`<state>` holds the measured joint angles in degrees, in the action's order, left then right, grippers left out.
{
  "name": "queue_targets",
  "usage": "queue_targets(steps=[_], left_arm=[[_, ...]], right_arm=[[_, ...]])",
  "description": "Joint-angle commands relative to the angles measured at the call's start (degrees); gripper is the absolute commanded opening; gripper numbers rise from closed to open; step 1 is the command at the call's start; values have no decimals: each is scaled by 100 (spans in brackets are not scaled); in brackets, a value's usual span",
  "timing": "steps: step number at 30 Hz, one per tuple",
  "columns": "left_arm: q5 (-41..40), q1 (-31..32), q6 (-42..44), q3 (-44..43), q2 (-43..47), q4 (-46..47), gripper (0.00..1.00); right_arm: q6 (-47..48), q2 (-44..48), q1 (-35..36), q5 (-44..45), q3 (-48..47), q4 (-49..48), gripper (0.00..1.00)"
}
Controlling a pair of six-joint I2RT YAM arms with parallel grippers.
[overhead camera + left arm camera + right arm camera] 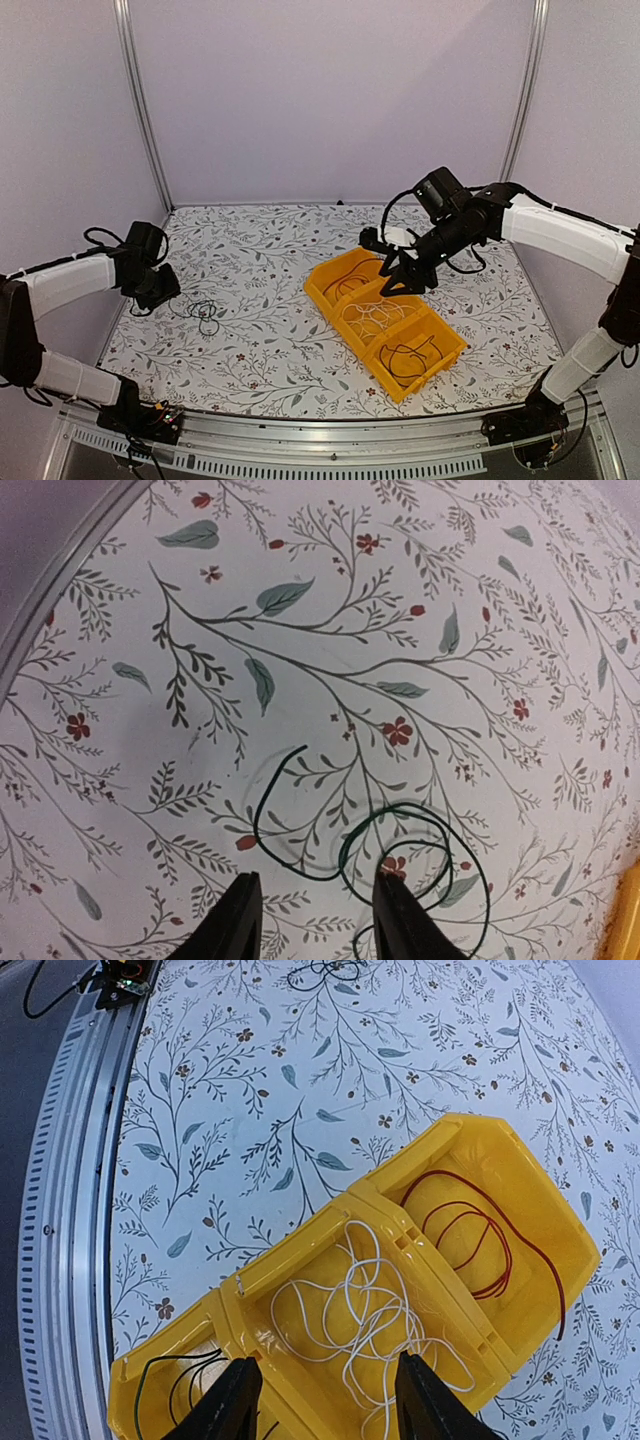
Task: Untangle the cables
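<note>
Black fingers (235,920) of my left gripper (318,925) stand wide apart at the bottom of its wrist view, holding nothing. A dark cable (400,855) loops loose on the floral table (300,630) just ahead, with one strand passing between the fingers in the frame. In the top view it lies left of centre.

In the right wrist view, three yellow bins (300,1245) run from lower left to upper right. They hold a black cable (175,1375), a white cable (370,1310), then a reddish-brown cable (470,1230). My right gripper (325,1405) hovers over the row, jaws wide and empty.
</note>
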<state>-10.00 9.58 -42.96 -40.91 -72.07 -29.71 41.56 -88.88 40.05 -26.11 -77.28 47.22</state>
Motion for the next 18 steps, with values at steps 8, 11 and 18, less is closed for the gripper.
queue_targets(steps=[8, 11, 18], left_arm=[[296, -640, 200, 75, -1123, 676, 25], [305, -642, 293, 82, -1285, 973, 17], [1030, -493, 783, -186, -1027, 1501, 0]], right_arm=[[-407, -3, -24, -316, -55, -305, 50], [-421, -5, -24, -291, -55, -323, 50], [-520, -201, -24, -244, -347, -533, 51]])
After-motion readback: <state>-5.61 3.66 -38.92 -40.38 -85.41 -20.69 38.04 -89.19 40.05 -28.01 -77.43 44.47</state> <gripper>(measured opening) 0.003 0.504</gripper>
